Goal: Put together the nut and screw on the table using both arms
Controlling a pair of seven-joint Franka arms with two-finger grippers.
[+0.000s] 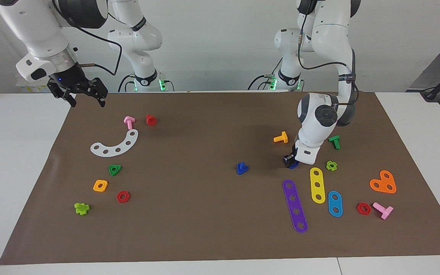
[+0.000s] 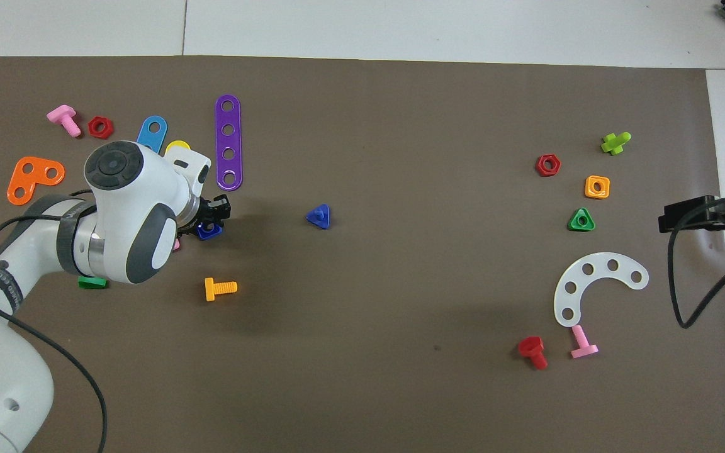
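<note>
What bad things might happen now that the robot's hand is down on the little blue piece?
The left gripper is low on the mat at the blue nut, only part of which shows, so the nut might slip out or get lifted crooked. The purple strip and yellow strip lie close by and might get bumped. The blue screw lies alone mid-mat while the right gripper waits up at its own end.

— What stands around the work area?
— A plain white wall (image 1: 220,46) runs along the back, evenly lit. A grey panel (image 1: 439,65) leans in at one corner.
— And underneath?
— A white surface (image 1: 13,126) in joined sections, with a seam (image 2: 184,28) showing between two of them.
</note>
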